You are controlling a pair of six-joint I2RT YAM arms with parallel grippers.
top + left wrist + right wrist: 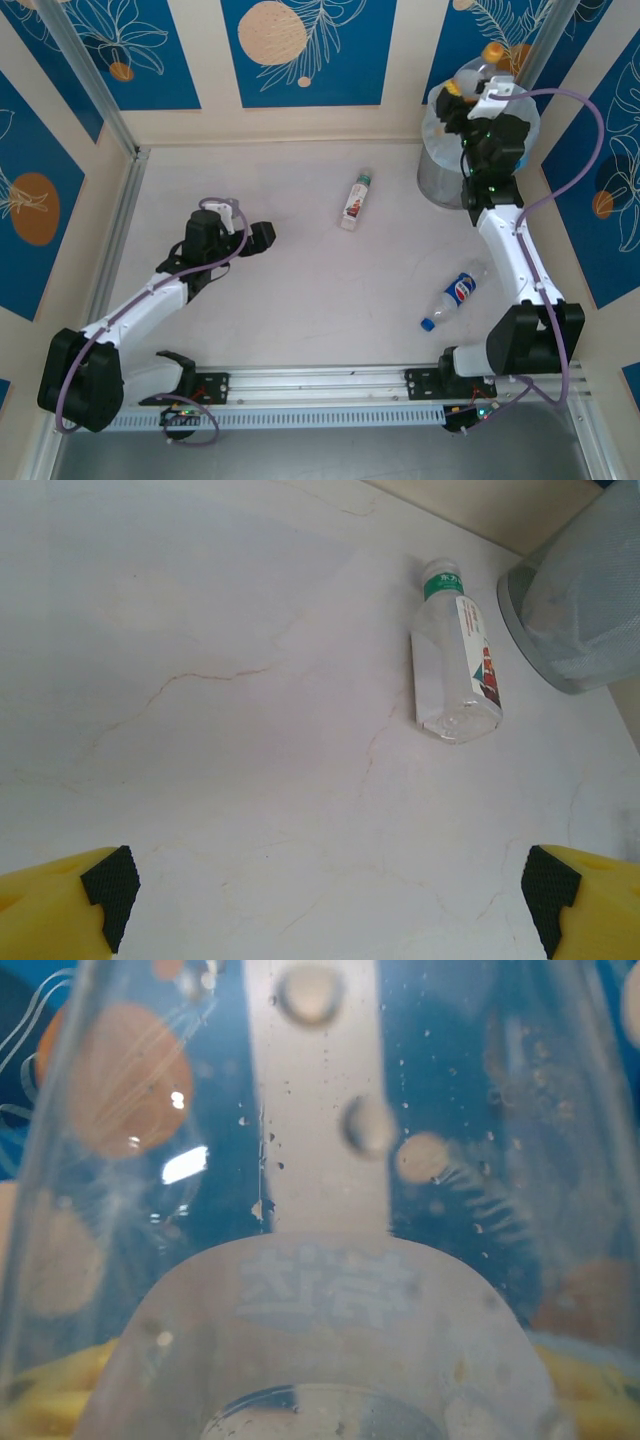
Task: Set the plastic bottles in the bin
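The step in hand looks like the drop. The right gripper hangs over the bin, its jaws apparently clamped on a clear bottle. The bottle sits so close against the wrist camera that only yellow slivers of the fingers show at the lower edges. To do this well, I would have the whole bottle inside the rim beneath the gripper before the jaws part. I would then open fully in one move, so the light, smooth plastic does not hang on a pad, and lift straight up rather than drag across the bag liner. The bottle is transparent, with droplets clinging to its wall and faint raised characters on a frosted band low in the wrist view. Its cap and label cannot be made out there. The left gripper sits low over the table, its fingers spread wide with nothing between them. Ahead of it and to its right a green-capped bottle lies on its side, white-and-red label showing, base toward the gripper, with the bin's wall near it further right. A blue-labelled bottle lies on the table well behind the right gripper, near that arm's base.
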